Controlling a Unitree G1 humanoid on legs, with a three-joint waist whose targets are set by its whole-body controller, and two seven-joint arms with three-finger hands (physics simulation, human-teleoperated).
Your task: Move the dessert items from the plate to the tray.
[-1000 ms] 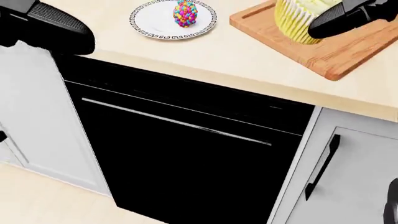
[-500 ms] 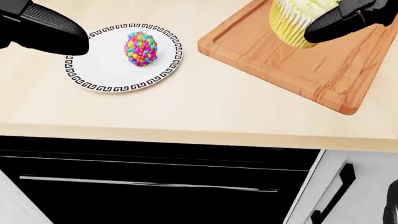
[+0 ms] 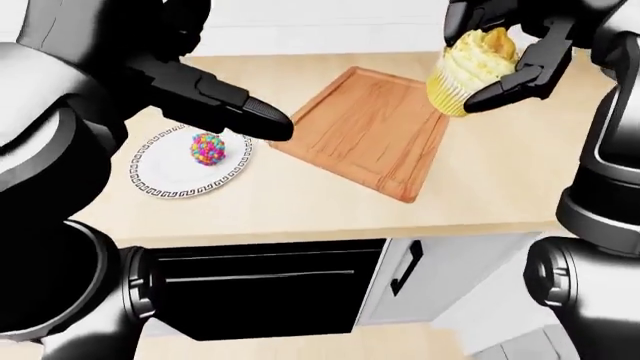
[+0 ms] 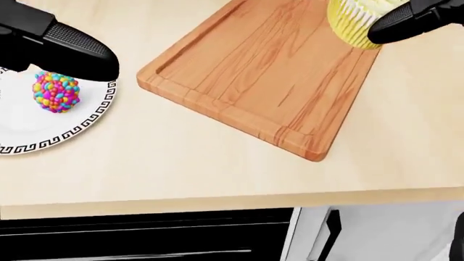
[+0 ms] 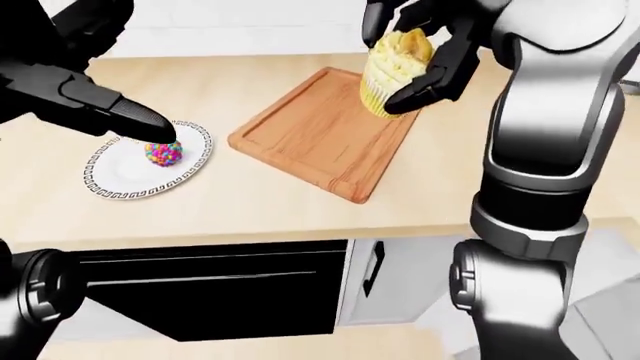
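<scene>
Gripped between the black fingers of the right hand (image 3: 500, 52), a yellow-frosted cupcake in a pale yellow pleated paper case (image 3: 468, 69) is held tilted in the air above the far right part of the rectangular wooden tray with a grooved border (image 3: 365, 127); the fingers are closed round its case and frosting. The tray is laid slantwise on the light beige counter (image 3: 500, 180), and its surface is seen bare in the eye views. To the tray's left, just beside it, a round white plate with a black key-pattern rim (image 3: 165, 184) is set on the counter. On the plate a small ball covered in multicoloured candy beads (image 3: 207, 148) is seen, near the plate's middle, slightly toward the tray. The left hand (image 3: 225, 105) is held above the plate with its long black fingers stretched out and spread toward the tray; nothing is grasped by it. Below the counter edge a black appliance door with a thin bar handle (image 3: 255, 289) is seen, with a white cabinet door with a dark handle (image 3: 440, 270) at its right.
</scene>
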